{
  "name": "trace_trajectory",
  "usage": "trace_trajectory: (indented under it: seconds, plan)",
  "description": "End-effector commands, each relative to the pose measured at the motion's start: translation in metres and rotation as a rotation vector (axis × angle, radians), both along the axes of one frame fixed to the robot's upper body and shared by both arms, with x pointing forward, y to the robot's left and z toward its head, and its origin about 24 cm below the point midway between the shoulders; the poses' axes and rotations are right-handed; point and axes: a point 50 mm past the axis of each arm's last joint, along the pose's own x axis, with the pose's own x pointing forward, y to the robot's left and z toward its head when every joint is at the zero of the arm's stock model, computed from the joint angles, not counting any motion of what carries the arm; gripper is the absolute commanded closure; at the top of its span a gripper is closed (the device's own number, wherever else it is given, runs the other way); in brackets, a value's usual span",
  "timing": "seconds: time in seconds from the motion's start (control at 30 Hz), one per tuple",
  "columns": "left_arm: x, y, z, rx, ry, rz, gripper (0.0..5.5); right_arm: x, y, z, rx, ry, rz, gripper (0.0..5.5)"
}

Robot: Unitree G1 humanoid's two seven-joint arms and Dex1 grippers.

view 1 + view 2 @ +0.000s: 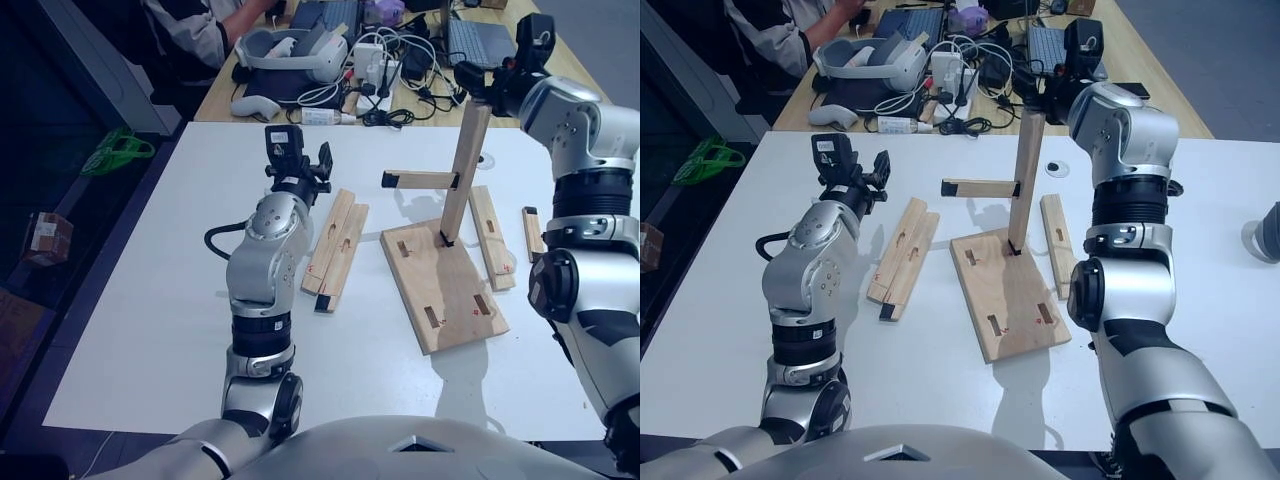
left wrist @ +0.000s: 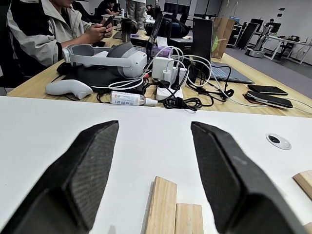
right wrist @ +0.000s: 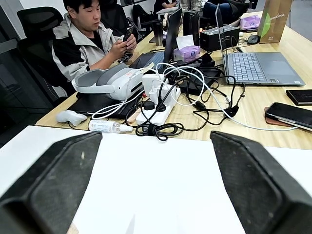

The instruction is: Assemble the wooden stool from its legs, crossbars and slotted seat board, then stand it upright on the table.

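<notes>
On seat board (image 1: 440, 290), one leg (image 1: 465, 170) stands; left tool (image 2: 152, 131) part open, right tool (image 3: 156, 139) open.

A white rectangular table (image 1: 150, 300) bears a flat slotted wooden seat board (image 1: 445, 290) right of centre. A long wooden leg (image 1: 466, 170) stands upright in the board's far slot, with a short wooden crossbar (image 1: 420, 180) jutting left from it. A pair of wooden slats (image 1: 335, 248) lies left of the board. A single wooden slat (image 1: 490, 235) lies just right of the board, and a small wooden block (image 1: 533, 232) lies farther right.
</notes>
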Motion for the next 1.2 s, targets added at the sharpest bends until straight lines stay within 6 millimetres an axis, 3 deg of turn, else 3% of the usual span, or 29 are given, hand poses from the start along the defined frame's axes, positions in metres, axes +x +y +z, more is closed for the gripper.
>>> trace_trajectory:
  seconds: [0.03,0.07,0.13,0.2,0.23,0.37,0.43,0.5,0.57,0.7,0.83,1.1,1.17,1.2]
  plan:
    - [0.003,0.0,0.003,0.01,-0.005,0.002,2.75,-0.002,0.018,0.079,0.026,-0.278,0.048,1.4]
    - [0.004,0.001,0.003,0.01,-0.006,0.001,2.75,-0.006,0.02,0.106,0.037,-0.368,0.06,1.4]
    - [0.004,0.001,0.003,0.01,-0.006,0.001,2.75,-0.012,0.022,0.135,0.056,-0.46,0.079,1.4]
    - [0.004,0.0,0.003,0.009,-0.006,-0.001,2.75,-0.012,0.024,0.138,0.077,-0.467,0.098,1.4]
    - [0.004,0.0,0.003,0.009,-0.007,-0.002,2.75,-0.009,0.025,0.128,0.083,-0.432,0.105,1.4]
    - [0.004,-0.001,0.003,0.008,-0.01,-0.008,2.75,-0.003,0.026,0.04,0.102,-0.102,0.156,1.4]
    - [0.004,-0.002,0.003,0.01,-0.008,-0.009,2.75,-0.013,0.023,-0.027,0.045,0.17,0.174,1.4]
    - [0.003,-0.002,0.003,0.014,-0.008,-0.013,2.75,-0.04,0.019,-0.084,-0.023,0.395,0.206,1.4]
    - [0.003,-0.001,0.003,0.015,-0.008,-0.011,2.75,-0.055,0.021,-0.096,-0.007,0.428,0.223,1.4]
    - [0.005,-0.001,0.004,0.015,-0.013,-0.009,2.75,-0.049,0.02,-0.073,0.012,0.279,0.172,1.4]
    - [0.007,0.001,0.006,0.017,-0.019,-0.005,2.75,-0.035,0.021,-0.001,0.113,-0.083,0.132,1.4]
    - [0.009,0.0,0.008,0.016,-0.029,-0.007,2.75,-0.031,0.017,0.124,0.254,-0.461,0.151,1.4]
    - [0.009,0.0,0.008,0.016,-0.029,-0.008,2.75,-0.034,0.019,0.136,0.285,-0.492,0.172,1.4]
    - [0.009,0.0,0.008,0.016,-0.03,-0.007,2.75,-0.032,0.02,0.125,0.288,-0.447,0.178,1.4]
